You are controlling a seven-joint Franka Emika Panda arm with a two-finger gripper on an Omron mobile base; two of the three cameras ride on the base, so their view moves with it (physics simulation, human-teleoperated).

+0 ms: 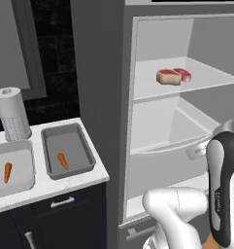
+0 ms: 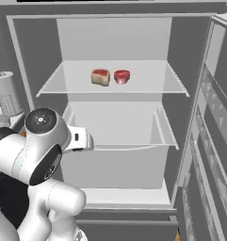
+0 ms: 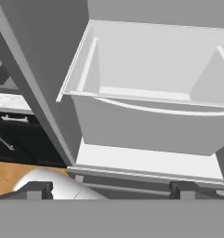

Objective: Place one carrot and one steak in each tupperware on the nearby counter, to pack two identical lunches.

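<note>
Fingers (image 3: 36, 189) spread wide, gripping nothing, before the open fridge's pale drawer (image 3: 146, 130). Two steaks (image 2: 110, 76) sit side by side on the shelf (image 2: 148, 84) above. On the white desk (image 1: 101, 170) left, the grey and the white tupperware (image 1: 84, 146) each hold one carrot (image 1: 62, 161), beside a paper towel roll (image 1: 11, 114).
</note>
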